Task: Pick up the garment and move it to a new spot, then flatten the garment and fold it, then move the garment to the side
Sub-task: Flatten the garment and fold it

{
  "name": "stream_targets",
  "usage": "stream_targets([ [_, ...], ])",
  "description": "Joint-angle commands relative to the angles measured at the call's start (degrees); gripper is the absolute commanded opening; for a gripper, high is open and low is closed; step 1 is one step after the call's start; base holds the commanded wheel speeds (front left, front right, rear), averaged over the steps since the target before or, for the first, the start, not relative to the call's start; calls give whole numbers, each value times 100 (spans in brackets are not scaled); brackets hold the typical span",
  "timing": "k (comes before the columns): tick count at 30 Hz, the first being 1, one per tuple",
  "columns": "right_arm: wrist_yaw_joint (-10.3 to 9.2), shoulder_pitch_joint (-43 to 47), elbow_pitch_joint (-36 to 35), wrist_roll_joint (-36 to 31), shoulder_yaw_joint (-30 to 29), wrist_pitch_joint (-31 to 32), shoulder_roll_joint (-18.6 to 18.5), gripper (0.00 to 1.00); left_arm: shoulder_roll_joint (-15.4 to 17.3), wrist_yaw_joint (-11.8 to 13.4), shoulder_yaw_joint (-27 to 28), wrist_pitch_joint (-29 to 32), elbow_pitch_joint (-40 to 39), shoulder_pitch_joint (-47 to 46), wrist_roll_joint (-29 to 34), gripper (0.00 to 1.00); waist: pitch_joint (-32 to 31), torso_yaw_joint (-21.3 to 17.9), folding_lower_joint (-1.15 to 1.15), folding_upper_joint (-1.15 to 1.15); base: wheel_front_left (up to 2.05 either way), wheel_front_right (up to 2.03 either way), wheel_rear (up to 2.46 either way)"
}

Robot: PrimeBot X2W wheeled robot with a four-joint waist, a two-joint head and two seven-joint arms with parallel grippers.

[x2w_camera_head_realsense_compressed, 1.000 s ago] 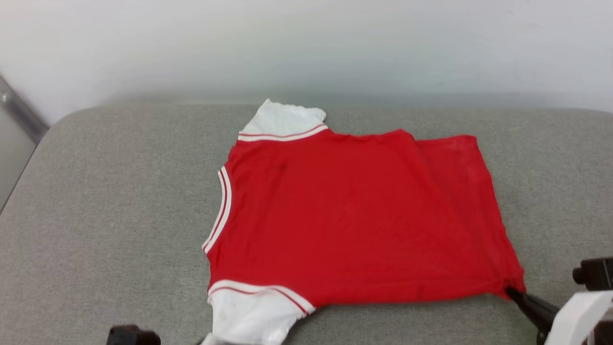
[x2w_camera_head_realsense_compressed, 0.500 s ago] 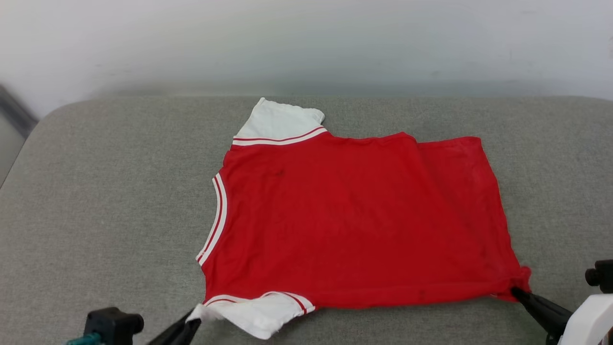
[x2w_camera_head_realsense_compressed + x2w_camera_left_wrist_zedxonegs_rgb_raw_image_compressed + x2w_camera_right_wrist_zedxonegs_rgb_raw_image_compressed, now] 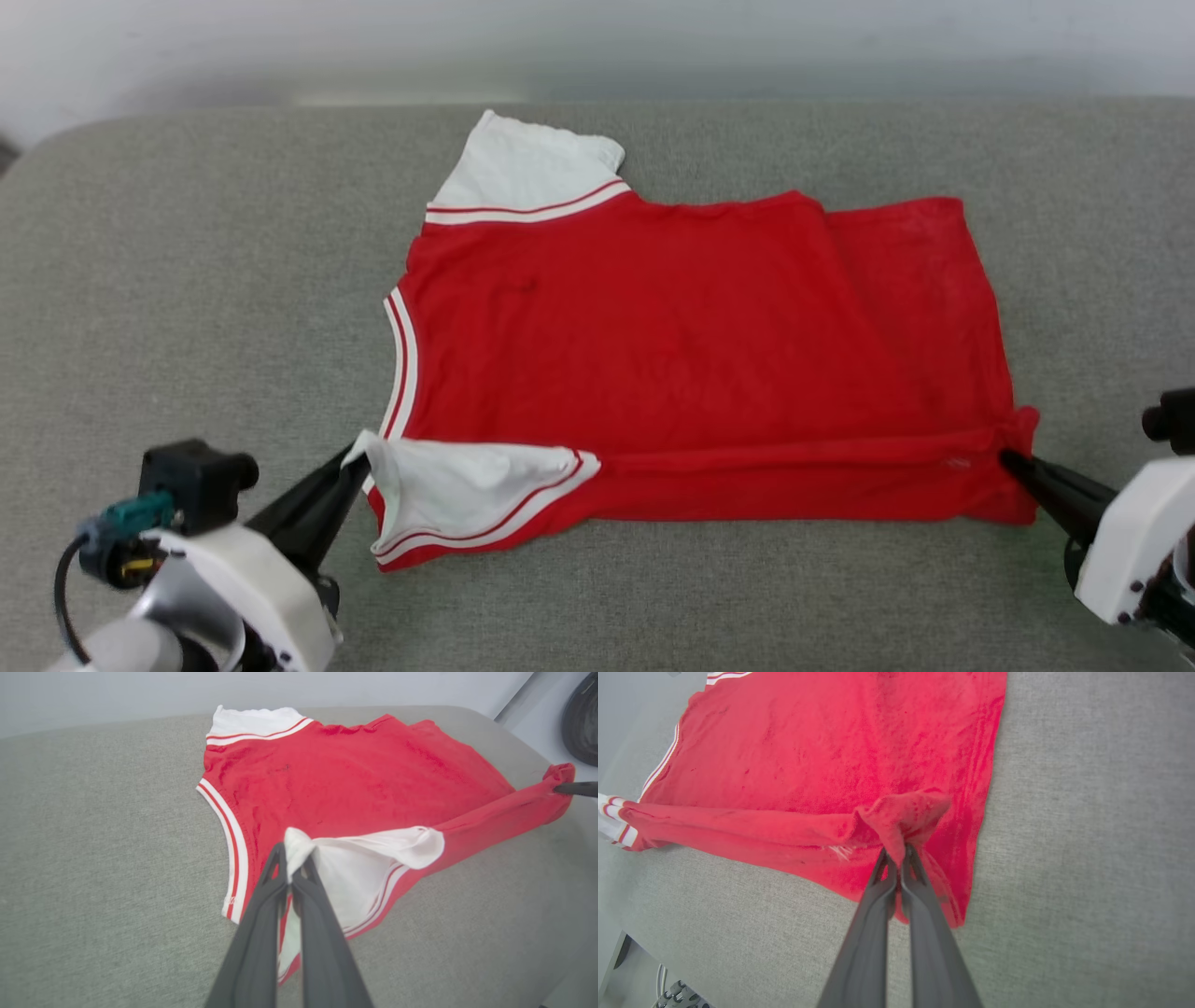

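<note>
The garment (image 3: 672,345), a red jersey shirt with white sleeves and striped seams, lies spread on the grey cushion with its plain side up. My left gripper (image 3: 353,459) is shut on the tip of the near white sleeve (image 3: 364,868) and holds it lifted and turned over the shirt's near edge. At the right, my right gripper (image 3: 1010,459) is shut on the near hem corner (image 3: 903,814), which is bunched and raised. The near edge of the garment (image 3: 490,816) hangs taut between both grippers. The far white sleeve (image 3: 523,173) lies flat.
The grey cushion (image 3: 187,308) runs wide to the left and right of the shirt, with a pale wall behind it. Its front edge drops off close to the grippers; cables (image 3: 668,991) show below it in the right wrist view.
Both grippers have lifted the near edge and carried it away from me over the shirt, turning the near sleeve over. The head camera has tilted down, shifting the whole picture upward.
</note>
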Motion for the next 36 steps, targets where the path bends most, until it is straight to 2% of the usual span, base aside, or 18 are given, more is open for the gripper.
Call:
stream_targets([
  [1, -4, -81, 17, -9, 3, 14, 43, 0, -11, -16, -2, 19, 21, -93, 40, 0, 103, -16, -1, -1, 0, 0, 0],
  [8, -4, -680, 374, -396, 93, 316, 184, 0, -393, -353, -168, 216, 882, -946, 185, 0, 493, -15, -1, -1, 0, 0, 0],
  [13, -4, -1054, 664, -672, 206, 476, 272, 0, -656, -397, -379, 382, 1520, -1439, 459, 0, 690, -17, -1, -1, 0, 0, 0],
  [22, -4, -1341, 1035, -1009, 443, 586, 440, 0, -1123, -539, -575, 183, 2496, -1834, 641, 0, 728, -9, -1, -1, 0, 0, 0],
  [23, -4, -1326, 1087, -1044, 461, 603, 449, 0, -1169, -550, -590, 150, 2582, -1850, 649, 13, 689, -5, -1, -1, 0, 0, 0],
  [24, -4, -1320, 1112, -1112, 481, 593, 443, 0, -1204, -552, -597, 113, 2656, -1860, 649, 60, 653, 1, -1, -1, 0, 0, 0],
  [25, -4, -1320, 1123, -1190, 486, 526, 446, 92, -1255, -550, -591, 117, 2747, -1848, 599, 100, 614, 2, -1, -1, 0, 0, 0],
  [26, -4, -1314, 1153, -1234, 496, 524, 474, 100, -1287, -551, -606, 103, 2805, -1838, 609, 100, 568, 0, -1, -1, 0, 0, 0],
  [32, -4, -1280, 957, -1486, 679, 556, 375, 100, -1341, -316, -534, -15, 2901, -1663, 554, 100, 229, -12, -1, -1, 0, 0, 0],
  [36, -3, -1158, 731, -1741, 638, 723, 281, 100, -1282, 5, -421, 146, 2696, -1412, 390, 100, -5, -6, -1, -1, 0, 0, 0],
])
